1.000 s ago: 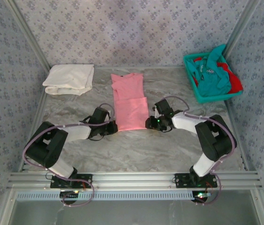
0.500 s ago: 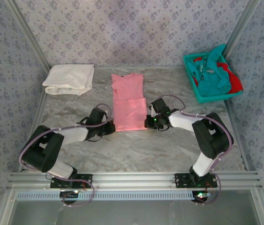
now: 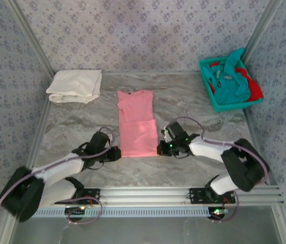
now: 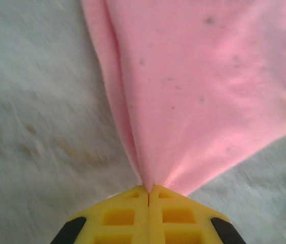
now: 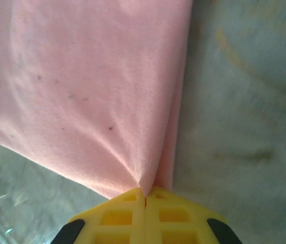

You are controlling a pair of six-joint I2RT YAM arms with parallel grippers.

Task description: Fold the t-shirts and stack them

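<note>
Since the earlier frame both my hands had drawn back toward my bases, dragging the salmon pink t-shirt (image 3: 136, 127) nearer. My left hand (image 4: 148, 189) pinched its near left corner and my right hand (image 5: 145, 192) its near right corner. The cloth tented at each pinch. I judged it light and limp, best held by the corners. It lay mid-counter (image 3: 193, 101), well apart from the cream-white t-shirt (image 3: 75, 85).

A teal mesh basket (image 3: 234, 106) sits at the far right corner of the grey marbled counter (image 3: 193, 96), close to the right wall. Walls (image 3: 143, 30) with a small floral print enclose three sides. A metal rail (image 3: 143, 193) runs along the near edge.
</note>
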